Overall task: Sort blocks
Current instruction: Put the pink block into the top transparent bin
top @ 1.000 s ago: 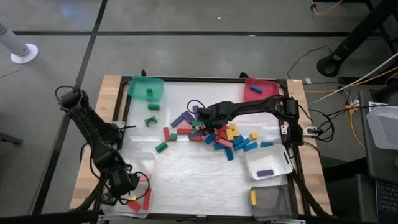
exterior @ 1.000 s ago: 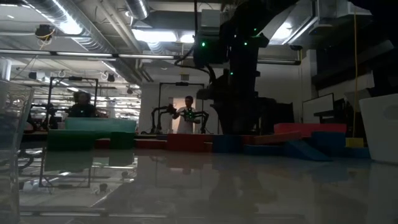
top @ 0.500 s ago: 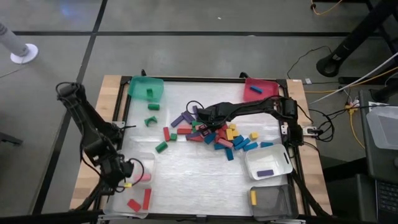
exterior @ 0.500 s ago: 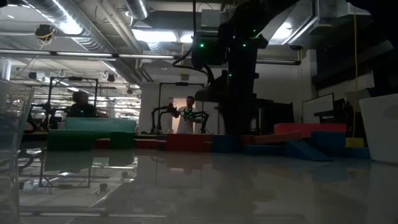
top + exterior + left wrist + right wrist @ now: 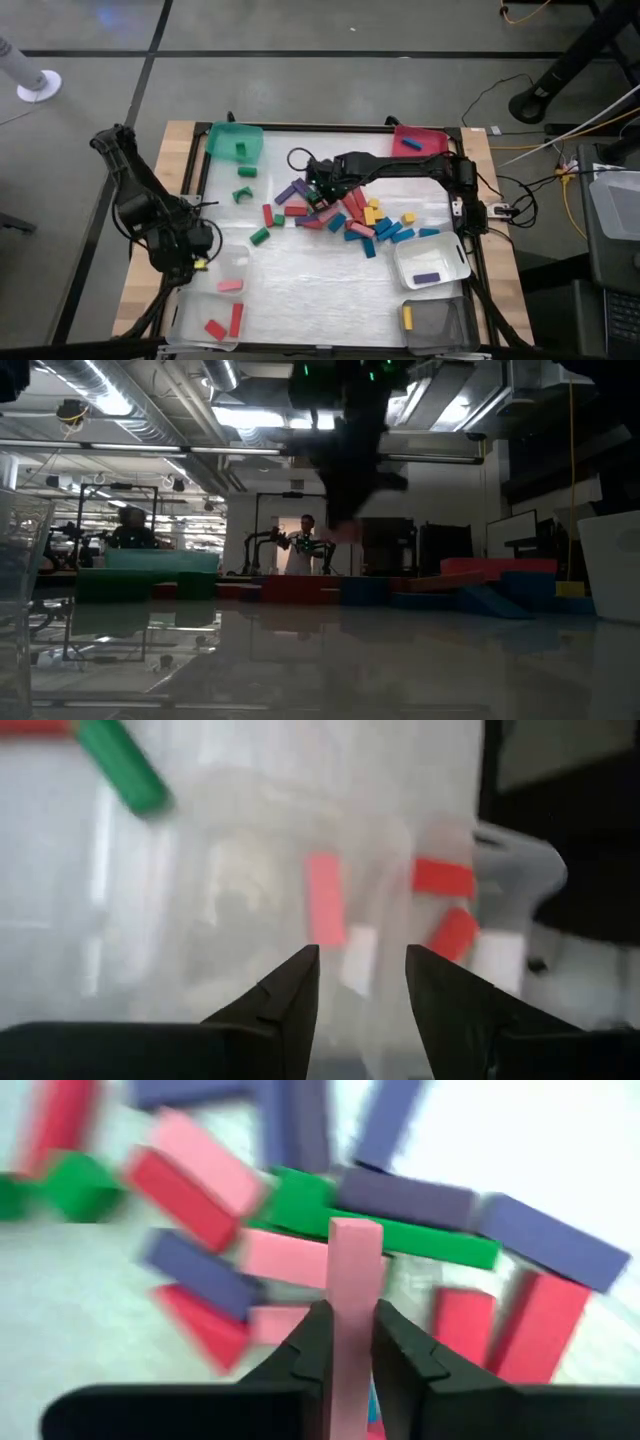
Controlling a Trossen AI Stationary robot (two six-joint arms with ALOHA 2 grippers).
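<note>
Your right hand (image 5: pixel 348 1342) is clamped on a small pink rectangular block (image 5: pixel 352 1295), which stands upright between the two dark fingers (image 5: pixel 306 1352); in the high view that hand (image 5: pixel 318 190) sits over the left edge of the heap of coloured blocks (image 5: pixel 350 218) in the middle of the pale worktop (image 5: pixel 320 280), and the low view shows it lifted clear of the surface with the pink block (image 5: pixel 345 532) at its tip. Below it in the right wrist view lie red, pink, purple, blue and green bars, crossing and touching one another. Your left hand (image 5: pixel 362 982) is empty, its fingers spread apart, and it looks into the clear plastic bin (image 5: pixel 500 870) at the worktop's near left corner; in the high view that hand (image 5: pixel 188 255) is at the bin's (image 5: pixel 185 318) far left edge. Inside the bin you can see a pink block (image 5: pixel 230 285), and in a second clear bin next to the first, two red blocks (image 5: pixel 226 322). A loose green bar (image 5: pixel 259 236) lies on the worktop between the bin and the heap. Other bins hold sorted pieces: a green bin (image 5: pixel 222 142) at the far left with a green block, a red bin (image 5: pixel 432 134) at the far right with a blue block.
</note>
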